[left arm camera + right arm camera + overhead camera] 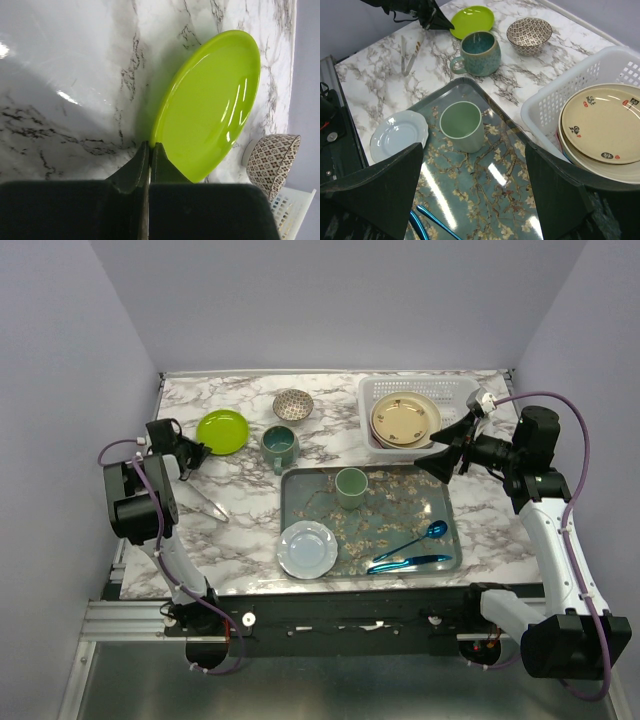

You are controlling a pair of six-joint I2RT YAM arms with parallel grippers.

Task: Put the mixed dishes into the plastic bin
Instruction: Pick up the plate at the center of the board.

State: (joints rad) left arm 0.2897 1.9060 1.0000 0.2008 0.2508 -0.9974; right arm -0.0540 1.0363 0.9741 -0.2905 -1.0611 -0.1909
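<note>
I see white links, black joint housings and purple cables behind the black left end effector and right end effector.

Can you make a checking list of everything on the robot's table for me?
Surface: marble table, no spills seen.
Job's things: lime green plate, speckled bowl and teal mug sit on the table; cream plates lie stacked in the white bin.
Clutter: grey tray holding a green cup, a pale blue plate, a blue spoon and a blue knife; metal tongs on the table left of it.
Grippers: left gripper shut, seemingly pinching the lime green plate's rim; right gripper open, empty, above the tray.
Cables: purple cables run along both arms, off the dishes.
Surroundings: plain lavender walls; nothing else seen.
</note>
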